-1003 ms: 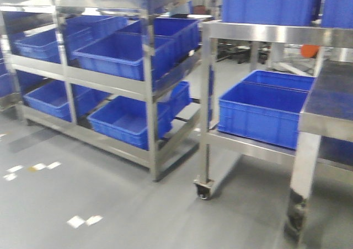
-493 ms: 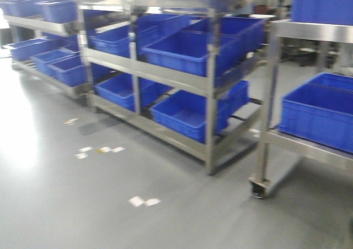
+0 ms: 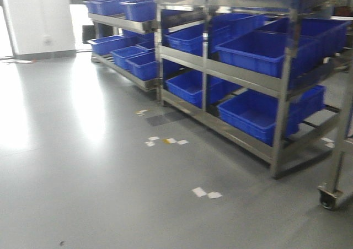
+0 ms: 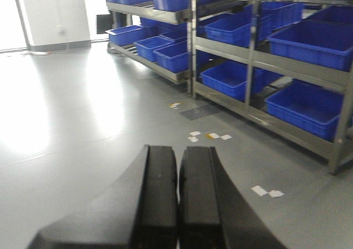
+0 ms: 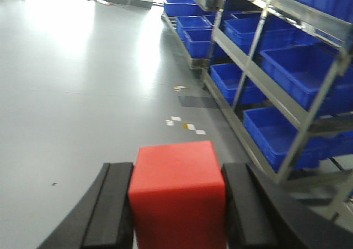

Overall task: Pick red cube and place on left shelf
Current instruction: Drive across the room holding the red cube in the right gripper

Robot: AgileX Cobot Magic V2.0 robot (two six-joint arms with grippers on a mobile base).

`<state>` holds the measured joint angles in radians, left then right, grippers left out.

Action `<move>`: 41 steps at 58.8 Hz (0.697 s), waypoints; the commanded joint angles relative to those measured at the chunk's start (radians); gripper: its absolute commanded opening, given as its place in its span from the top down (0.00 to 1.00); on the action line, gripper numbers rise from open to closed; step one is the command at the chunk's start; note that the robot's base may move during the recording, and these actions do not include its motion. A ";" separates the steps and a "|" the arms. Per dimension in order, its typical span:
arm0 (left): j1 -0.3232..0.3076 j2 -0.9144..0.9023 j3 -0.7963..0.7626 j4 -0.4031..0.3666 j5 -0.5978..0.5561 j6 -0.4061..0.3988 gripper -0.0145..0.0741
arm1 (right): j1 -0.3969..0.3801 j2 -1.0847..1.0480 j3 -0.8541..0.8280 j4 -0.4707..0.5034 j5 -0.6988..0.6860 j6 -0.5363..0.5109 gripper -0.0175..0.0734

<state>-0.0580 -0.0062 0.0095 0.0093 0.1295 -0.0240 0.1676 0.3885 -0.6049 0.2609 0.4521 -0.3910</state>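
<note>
- Black fingers of the left gripper lay pressed together with nothing between them. That arm had no part in the carry and was best left tucked in.
- Grey floor filled the left of the front view, marked only by scraps of white tape. No shelf was within reach, so the step in hand was judged to be transport, not yet placing.
- Far to the left stood a steel rack with blue bins. A second rack, near and to the right, held more. Which of them was the task's left shelf could not be told, so the base should square up to the target before the arm extended.
- At the right, the red cube sat clamped squarely in the right gripper, a finger flat on each side face and its top level.
- The grip seemed sound. Turning gently, holding the wrist level and opening only once the cube rested on a surface would serve best.
</note>
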 commanded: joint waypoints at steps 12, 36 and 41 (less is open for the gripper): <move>-0.005 -0.016 0.023 -0.003 -0.087 -0.001 0.72 | 0.001 0.006 -0.027 0.011 -0.080 -0.003 0.74; -0.005 -0.016 0.023 -0.003 -0.087 -0.001 0.72 | 0.001 0.006 -0.027 0.011 -0.080 -0.003 0.74; -0.005 -0.016 0.023 -0.003 -0.087 -0.001 0.72 | 0.001 0.006 -0.027 0.011 -0.080 -0.003 0.74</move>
<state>-0.0580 -0.0062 0.0095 0.0093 0.1295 -0.0240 0.1676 0.3885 -0.6049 0.2609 0.4521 -0.3910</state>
